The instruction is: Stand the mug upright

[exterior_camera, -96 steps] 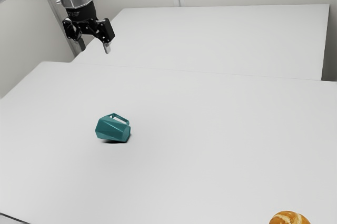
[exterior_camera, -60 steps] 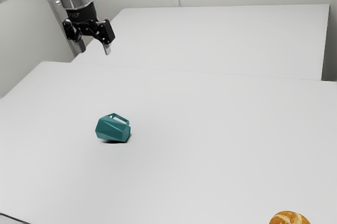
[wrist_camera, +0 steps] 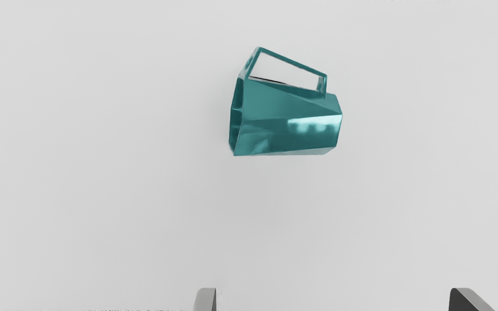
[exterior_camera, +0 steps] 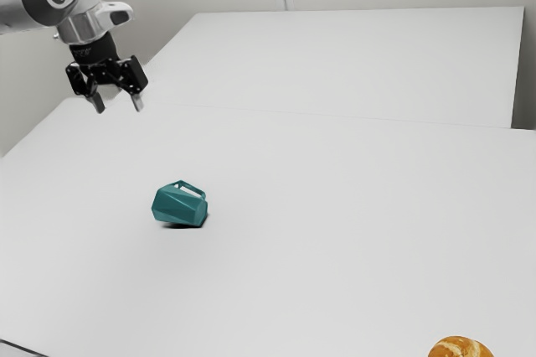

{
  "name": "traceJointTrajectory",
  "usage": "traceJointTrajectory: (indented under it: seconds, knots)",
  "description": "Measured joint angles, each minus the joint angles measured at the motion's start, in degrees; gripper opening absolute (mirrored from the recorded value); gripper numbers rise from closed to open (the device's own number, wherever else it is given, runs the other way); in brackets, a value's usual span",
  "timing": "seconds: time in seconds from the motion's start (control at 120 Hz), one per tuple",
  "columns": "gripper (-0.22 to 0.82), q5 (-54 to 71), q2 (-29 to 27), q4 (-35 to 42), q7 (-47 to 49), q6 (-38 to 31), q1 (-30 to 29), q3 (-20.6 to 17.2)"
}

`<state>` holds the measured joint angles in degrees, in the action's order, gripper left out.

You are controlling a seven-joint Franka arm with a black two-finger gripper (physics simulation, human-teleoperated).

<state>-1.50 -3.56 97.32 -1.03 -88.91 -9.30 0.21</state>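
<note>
And here's the mug (exterior_camera: 178, 206), teal and faceted, lying on its side on the table, so upright it is not! The mouth (wrist_camera: 236, 116) faces the exterior view's left, the base (exterior_camera: 200, 212) the exterior view's right, and the handle (wrist_camera: 293, 61) sticks out from the body. It looks stiff and fairly light to me, perhaps ceramic or hard plastic; if ceramic, a knock could chip it. Those glossy slanted facets could slip or roll under a careless pinch, so I'd call for a hold across the body near the mouth, fingers on opposite sides and the handle left free, then a lift and a quarter turn to bring the base down

Outward we go: the gripper (exterior_camera: 119, 109) is high up and well apart from the mug, fingers spread wide, open, with nothing between them! White tabletop (exterior_camera: 335, 231) runs out on every side of the mug, good room for that tilt. The far edge lies beyond, with another pale surface (exterior_camera: 360, 55) behind it, and a brown-and-cream round thing (exterior_camera: 461, 348), bread by the look of it, sits well off toward the exterior view's lower right, no likely bother to the swing
</note>
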Motion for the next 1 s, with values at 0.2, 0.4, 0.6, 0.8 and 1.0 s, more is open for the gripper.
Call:
traceJointTrajectory:
  seconds: [0.2,0.4,0.6,0.8,1.0]
  knots:
    - [0.59,-5.4,-4.3,10.5,-3.2,-7.0,-3.8,0.5]
    - [0.59,-18.5,-6.2,21.8,-9.8,-17.2,-7.1,3.0]
    - [0.59,-32.3,-4.9,25.9,-19.3,-24.6,-8.9,4.3]
    - [0.59,-46.1,-0.1,28.1,-31.1,-27.8,-12.5,5.0]
    - [0.59,-54.0,4.9,28.2,-42.0,-29.0,-13.3,5.1]
